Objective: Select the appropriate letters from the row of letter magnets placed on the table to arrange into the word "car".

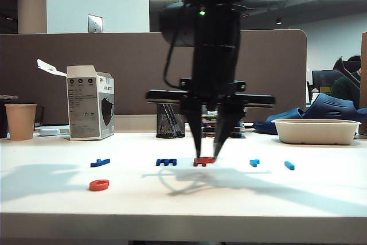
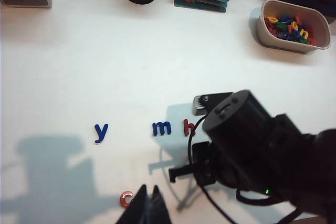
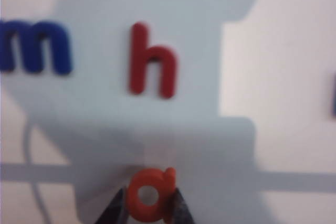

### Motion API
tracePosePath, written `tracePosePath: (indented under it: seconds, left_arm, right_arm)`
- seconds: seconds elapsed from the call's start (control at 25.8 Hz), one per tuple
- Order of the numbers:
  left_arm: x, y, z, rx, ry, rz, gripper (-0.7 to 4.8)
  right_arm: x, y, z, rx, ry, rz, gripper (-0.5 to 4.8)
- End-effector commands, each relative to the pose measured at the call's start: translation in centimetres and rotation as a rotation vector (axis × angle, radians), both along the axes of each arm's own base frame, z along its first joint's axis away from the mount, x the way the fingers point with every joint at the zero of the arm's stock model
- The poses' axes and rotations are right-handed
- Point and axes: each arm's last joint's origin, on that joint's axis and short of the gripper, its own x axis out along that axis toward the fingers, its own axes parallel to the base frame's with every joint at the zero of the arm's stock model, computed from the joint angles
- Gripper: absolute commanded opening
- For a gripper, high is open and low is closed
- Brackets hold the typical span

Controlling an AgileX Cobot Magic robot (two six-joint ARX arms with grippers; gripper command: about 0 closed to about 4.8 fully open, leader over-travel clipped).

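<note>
In the right wrist view an orange-red "a" (image 3: 150, 195) is held just above the white table (image 3: 283, 77), with my right gripper (image 3: 150, 205) shut on it, one dark finger against each side. In the exterior view that gripper (image 1: 207, 156) points straight down at the middle of the letter row. The dark red "h" (image 3: 152, 61) and dark blue "m" (image 3: 37, 45) lie just beyond it. An orange-red "c" (image 2: 126, 199) lies alone nearer the front (image 1: 99, 185). My left gripper (image 2: 148, 203) is shut and empty, hanging above beside the "c". Two light-blue letters (image 1: 254, 162) (image 1: 289, 165) lie to the right.
A dark blue "y" (image 1: 100, 162) lies at the row's left end. Along the back stand a paper cup (image 1: 20, 121), a white carton (image 1: 89, 102), a mesh pen pot (image 1: 170, 120) and a white tray (image 1: 315, 131) of spare letters, before a brown partition (image 1: 137, 67).
</note>
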Motion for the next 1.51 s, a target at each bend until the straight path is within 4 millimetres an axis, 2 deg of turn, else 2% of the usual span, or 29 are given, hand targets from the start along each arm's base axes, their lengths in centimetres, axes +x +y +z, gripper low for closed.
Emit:
tracePosePath:
  seconds: [0.04, 0.19, 0.89, 1.16, 1.51]
  left_arm:
    - [0.0, 0.1, 0.2, -0.007, -0.012, 0.002, -0.06]
    - [-0.1, 0.1, 0.2, -0.007, -0.012, 0.002, -0.06]
    - [-0.1, 0.1, 0.2, -0.008, -0.012, 0.001, -0.06]
    - [0.0, 0.0, 0.2, -0.008, -0.012, 0.001, -0.06]
    - [-0.1, 0.0, 0.2, -0.008, -0.011, 0.0, -0.06]
  right_arm:
    - [-1.0, 1.2, 0.3, 0.024, -0.006, 0.001, 0.52]
    - [-2.1, 2.8, 0.3, 0.057, -0.02, -0.007, 0.52]
    - [-5.1, 6.6, 0.1, 0.144, -0.04, 0.001, 0.51]
    - [-5.6, 7.2, -1.4, 0.121, 0.005, 0.002, 0.51]
    - [-5.9, 7.3, -1.6, 0.102, 0.018, 0.008, 0.53]
